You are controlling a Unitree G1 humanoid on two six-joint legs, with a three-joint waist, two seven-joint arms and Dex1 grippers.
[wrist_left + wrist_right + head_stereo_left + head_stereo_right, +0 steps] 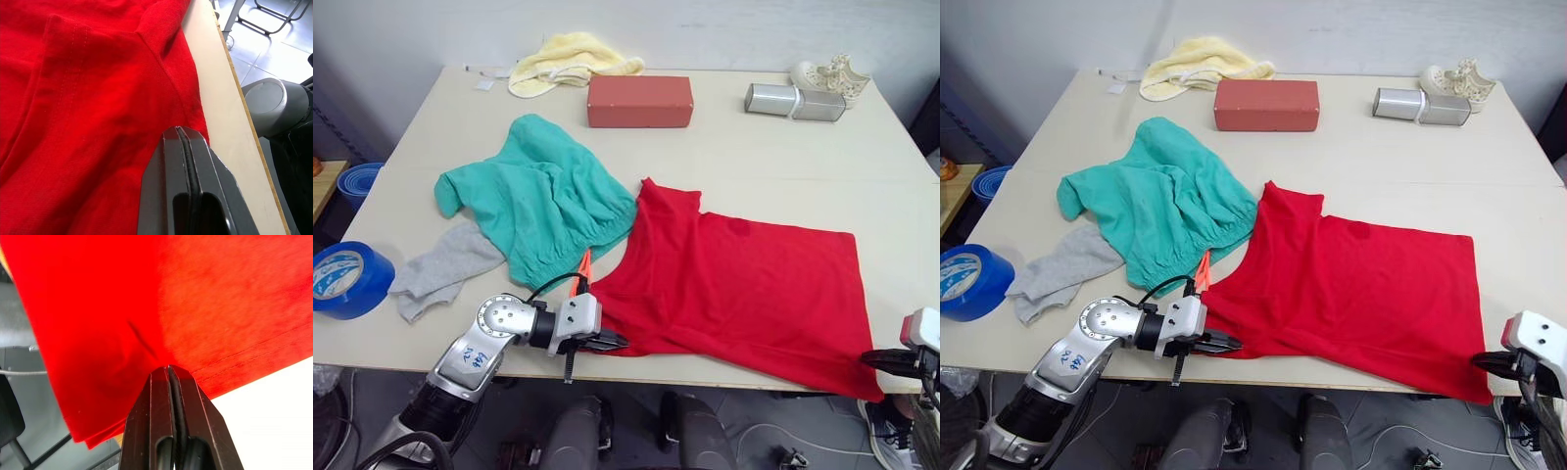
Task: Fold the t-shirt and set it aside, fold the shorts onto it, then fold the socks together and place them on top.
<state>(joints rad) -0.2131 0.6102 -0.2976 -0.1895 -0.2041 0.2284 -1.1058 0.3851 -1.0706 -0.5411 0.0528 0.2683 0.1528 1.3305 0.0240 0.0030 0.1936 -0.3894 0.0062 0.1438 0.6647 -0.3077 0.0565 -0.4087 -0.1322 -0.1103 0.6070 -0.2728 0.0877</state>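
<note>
The red t-shirt [744,284] lies spread over the near right part of the table [754,147]. Its near right corner hangs over the front edge. My left gripper [607,343] is at the shirt's near left edge, fingers pressed together on the red cloth [180,129]. At the near right corner, my right gripper [876,360] is shut on the hem [169,368]. The teal shorts [543,196] lie crumpled left of the shirt, and their orange drawstring [582,269] trails toward my left gripper. The grey socks [445,269] lie partly under the shorts' left side.
A pale yellow cloth [570,59] and a red block [639,101] sit at the back. A silver box [795,101] and a white ornament [832,73] are at the back right. A blue tape roll [342,279] rests on the left table edge.
</note>
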